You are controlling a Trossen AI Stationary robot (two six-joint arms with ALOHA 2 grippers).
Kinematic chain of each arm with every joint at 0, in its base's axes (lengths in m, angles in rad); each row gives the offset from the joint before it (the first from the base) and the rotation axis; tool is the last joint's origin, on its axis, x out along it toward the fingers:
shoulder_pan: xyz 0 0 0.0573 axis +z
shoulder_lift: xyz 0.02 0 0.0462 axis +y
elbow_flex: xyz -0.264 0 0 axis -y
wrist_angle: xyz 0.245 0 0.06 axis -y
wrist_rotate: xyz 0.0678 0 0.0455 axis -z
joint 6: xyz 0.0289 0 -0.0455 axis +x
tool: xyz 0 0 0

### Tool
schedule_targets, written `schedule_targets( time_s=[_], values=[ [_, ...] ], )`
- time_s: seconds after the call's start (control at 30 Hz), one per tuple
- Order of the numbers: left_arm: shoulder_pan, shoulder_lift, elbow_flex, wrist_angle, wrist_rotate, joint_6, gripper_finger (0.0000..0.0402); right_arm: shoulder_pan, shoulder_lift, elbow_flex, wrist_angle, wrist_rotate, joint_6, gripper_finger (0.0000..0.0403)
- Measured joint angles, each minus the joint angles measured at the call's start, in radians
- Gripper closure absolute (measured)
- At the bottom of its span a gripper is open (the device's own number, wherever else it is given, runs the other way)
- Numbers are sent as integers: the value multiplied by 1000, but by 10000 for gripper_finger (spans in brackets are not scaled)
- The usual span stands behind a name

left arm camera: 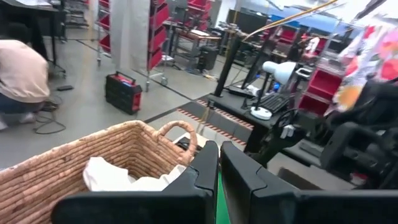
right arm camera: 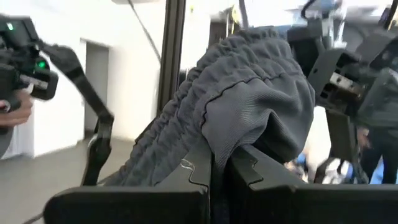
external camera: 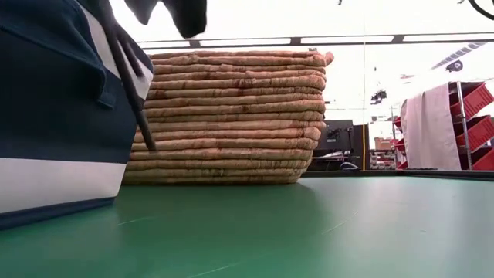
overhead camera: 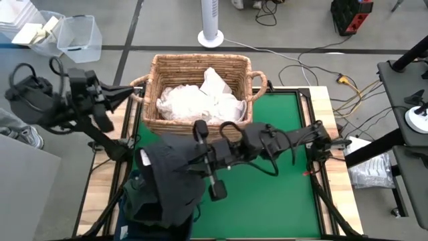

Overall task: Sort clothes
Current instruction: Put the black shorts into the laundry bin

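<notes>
Right pincer (right arm camera: 217, 163) clamped on dark grey garment (right arm camera: 249, 106) above navy bin (external camera: 54, 116)

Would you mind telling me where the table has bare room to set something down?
The green mat is free right of the dark garment, in front of the wicker basket. The left front corner is crowded by the navy bin and the hanging garment.

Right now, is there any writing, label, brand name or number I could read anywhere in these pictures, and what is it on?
None can be read.
wicker basket: plain weave, no label.
navy bin: white band, no writing.
dark grey garment held in the right claw: no print shows.
Red shelves and room equipment: any markings are too small or blurred to read.
</notes>
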Motion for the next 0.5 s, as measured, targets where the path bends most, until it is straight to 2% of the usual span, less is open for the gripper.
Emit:
schedule_targets(
  time_s=[0.13,0.5],
  values=[
    [0,-7,33,-4,27,22,401,-11,48,0,135,7,-9,394],
    [0,-37,36,-9,79,23,401,-16,190,7,506,120,-97,394]
  ],
)
